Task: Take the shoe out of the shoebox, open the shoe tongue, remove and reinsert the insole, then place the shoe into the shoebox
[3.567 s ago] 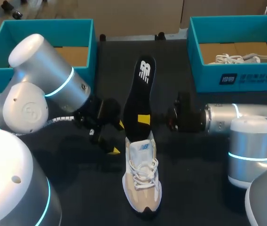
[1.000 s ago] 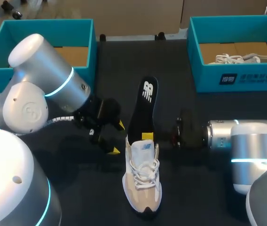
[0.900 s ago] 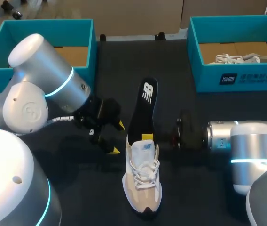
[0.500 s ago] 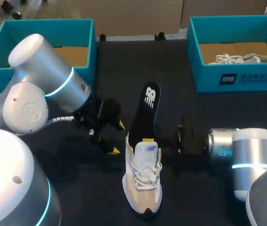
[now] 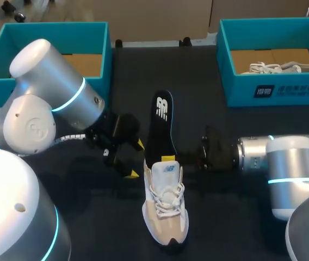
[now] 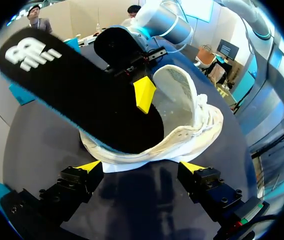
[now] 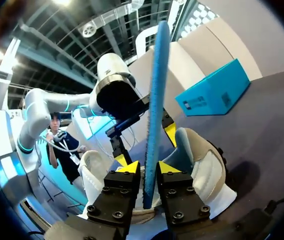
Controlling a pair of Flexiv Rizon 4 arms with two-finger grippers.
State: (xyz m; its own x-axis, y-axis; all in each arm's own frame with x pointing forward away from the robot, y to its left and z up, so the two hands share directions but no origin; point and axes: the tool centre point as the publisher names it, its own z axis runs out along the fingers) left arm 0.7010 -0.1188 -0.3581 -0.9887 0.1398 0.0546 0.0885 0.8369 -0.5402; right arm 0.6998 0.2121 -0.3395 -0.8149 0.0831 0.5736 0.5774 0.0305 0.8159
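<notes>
The beige and white shoe [image 5: 166, 209] lies on the dark table, toe toward the near edge. A black insole [image 5: 160, 129] with a blue rim stands slanting out of its heel opening. My right gripper [image 5: 168, 159] comes in from the right at the heel. In the right wrist view its fingers stand narrowly apart beside the insole [image 7: 154, 100], slim gaps showing, so my right gripper [image 7: 149, 167] is open. My left gripper [image 5: 136, 159] waits wide open just left of the heel. In the left wrist view my left gripper [image 6: 141, 167] holds nothing, facing the shoe [image 6: 187, 127] and insole [image 6: 77, 90].
A teal shoebox [image 5: 51, 26] stands at the back left behind my left arm. Another teal shoebox [image 5: 274, 89] at the back right holds a second shoe [image 5: 285, 68]. Dark tabletop lies between the boxes.
The insole has sunk further into the shoe and its top has swung left. My right gripper's fingers have parted slightly from it. The left arm has not moved.
</notes>
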